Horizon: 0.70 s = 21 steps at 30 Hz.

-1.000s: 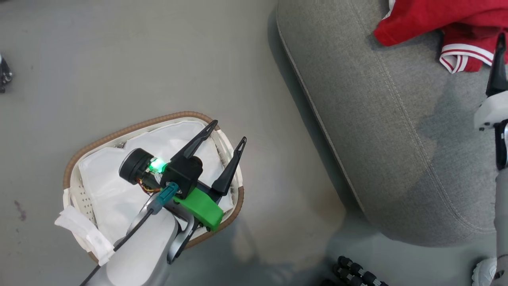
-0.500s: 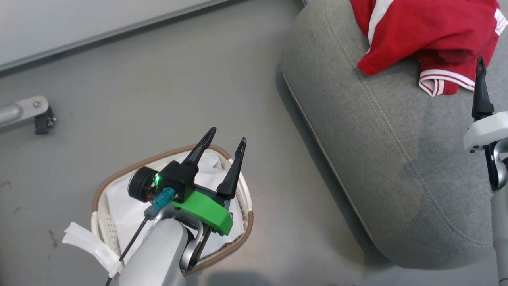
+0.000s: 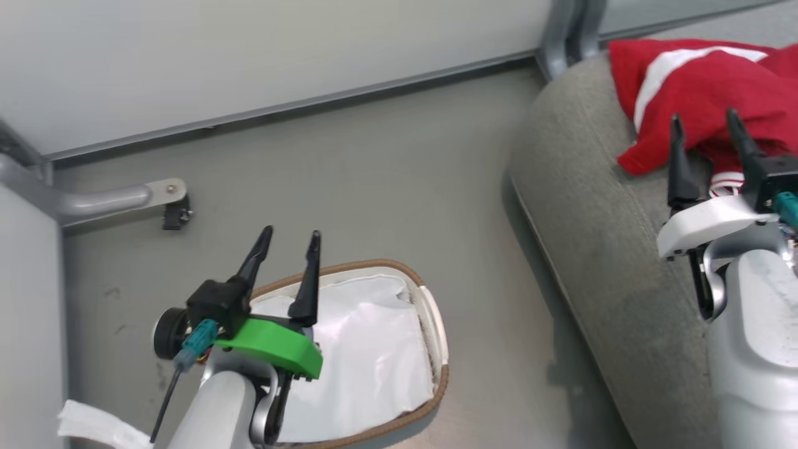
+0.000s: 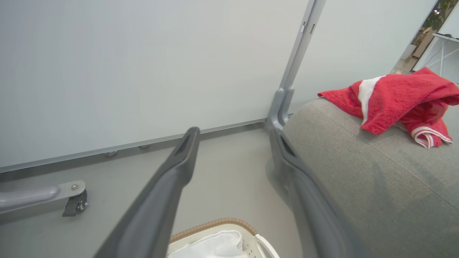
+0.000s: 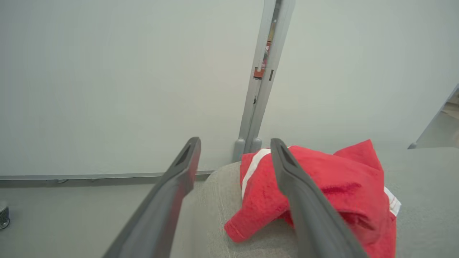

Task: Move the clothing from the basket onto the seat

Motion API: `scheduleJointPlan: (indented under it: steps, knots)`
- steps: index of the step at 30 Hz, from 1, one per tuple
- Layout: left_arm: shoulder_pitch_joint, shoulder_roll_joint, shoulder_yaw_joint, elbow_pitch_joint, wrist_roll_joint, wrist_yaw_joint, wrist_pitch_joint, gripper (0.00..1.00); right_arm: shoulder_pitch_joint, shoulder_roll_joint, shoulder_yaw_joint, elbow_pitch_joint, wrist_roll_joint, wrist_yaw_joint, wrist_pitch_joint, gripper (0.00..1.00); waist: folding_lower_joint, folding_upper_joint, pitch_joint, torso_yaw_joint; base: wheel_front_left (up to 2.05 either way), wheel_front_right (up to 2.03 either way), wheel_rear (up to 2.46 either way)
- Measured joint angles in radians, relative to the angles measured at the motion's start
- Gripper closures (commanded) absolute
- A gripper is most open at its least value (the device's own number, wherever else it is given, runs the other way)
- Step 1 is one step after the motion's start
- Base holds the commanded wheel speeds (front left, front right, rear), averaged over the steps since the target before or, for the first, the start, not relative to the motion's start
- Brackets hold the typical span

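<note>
A red heap of clothing (image 3: pixel 704 93) with a white panel and striped trim lies on the grey seat (image 3: pixel 592 237), bunched at the seat's far rounded end, close to the pale wall (image 3: pixel 249 56). One sleeve or hem droops toward the seat's left edge. The fabric is crumpled rather than spread, as soft cloth lands when it is dropped.

The basket (image 3: pixel 436 324) stands on the grey floor (image 3: pixel 374 174), apart from the seat's left edge. Inside it, the white lining (image 3: pixel 368 349) lies loose and wrinkled, with no red cloth on the part that can be seen. The left arm covers the basket's left side, so that part cannot be checked.

The left gripper (image 3: pixel 292 233) hangs above the basket's far rim with its fingers spread and nothing between them. The right gripper (image 3: pixel 702 116) hovers over the seat just before the clothing — its fingers are also parted and empty, and they point at the heap without touching it.

With both grippers free and the red cloth resting on the seat, the transfer looks complete or very nearly so.
</note>
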Motion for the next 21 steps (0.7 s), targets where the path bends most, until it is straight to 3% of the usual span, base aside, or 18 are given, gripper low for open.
scheduleJointPlan:
  steps: [9,21]
  knots:
    - [0.121,-0.007,0.180,-0.010,0.022,0.014,0.000,0.00,0.143,0.049,0.107,-0.050,0.088,0.000,0.000,0.00,0.0000,-0.0001,-0.077,0.121,0.00,0.00,0.00]
    - [0.260,-0.013,0.248,-0.038,0.055,0.016,0.000,0.00,0.379,0.049,0.180,-0.119,0.245,0.000,0.000,0.00,0.0000,-0.0001,-0.176,0.193,0.00,0.00,0.00]
